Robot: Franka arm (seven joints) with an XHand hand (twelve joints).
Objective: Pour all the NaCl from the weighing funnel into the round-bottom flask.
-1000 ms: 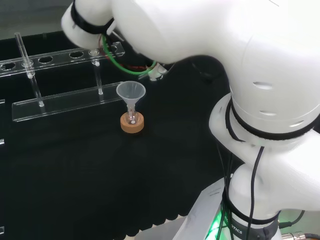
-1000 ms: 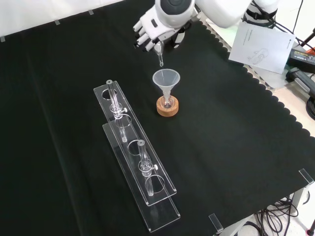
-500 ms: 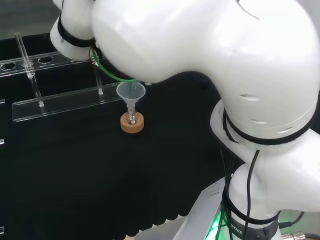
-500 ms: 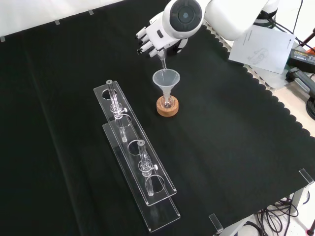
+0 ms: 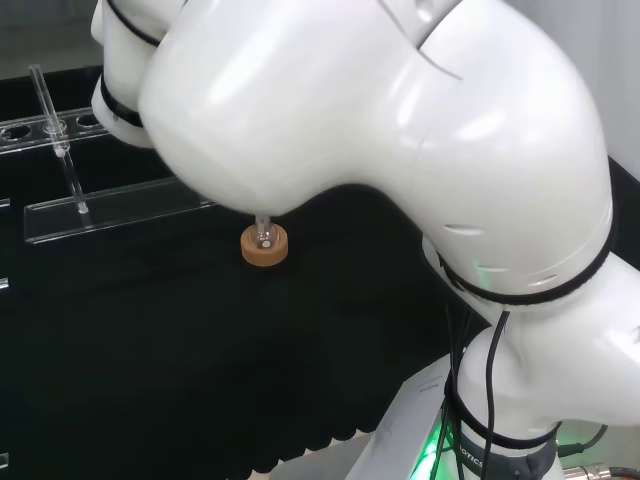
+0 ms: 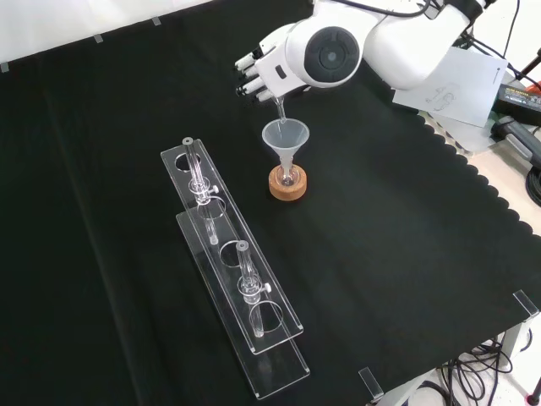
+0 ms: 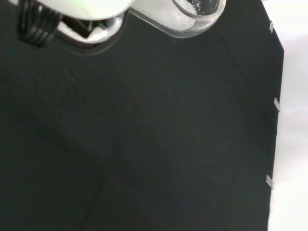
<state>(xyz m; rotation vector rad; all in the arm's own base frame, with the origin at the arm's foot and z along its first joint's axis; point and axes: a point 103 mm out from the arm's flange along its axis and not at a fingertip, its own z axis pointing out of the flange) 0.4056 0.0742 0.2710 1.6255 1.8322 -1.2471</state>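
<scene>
In the front view, a small round-bottom flask (image 6: 288, 177) stands on a cork ring (image 6: 287, 185) mid-cloth, with a clear plastic funnel (image 6: 286, 136) seated in its neck. The hand (image 6: 264, 74) hangs just above and left of that funnel, fingers curled round the glass weighing funnel (image 6: 277, 108). Its stem slants down with the tip at the funnel's mouth. In the wrist view the weighing funnel's bowl (image 7: 188, 14) shows white powder. In the head view the cork ring (image 5: 264, 248) and the flask's neck (image 5: 263, 230) peek out below the arm's big white link.
A long clear rack (image 6: 230, 272) holding two glass tubes lies left of and nearer than the flask in the front view; the same rack (image 5: 110, 205) sits at the left of the head view. Papers (image 6: 448, 78) lie past the cloth's scalloped right edge.
The arm has swung over the flask. The hand came down toward the funnel, bringing the weighing funnel's tip from above it to its mouth. In the head view the link now hides the funnel.
</scene>
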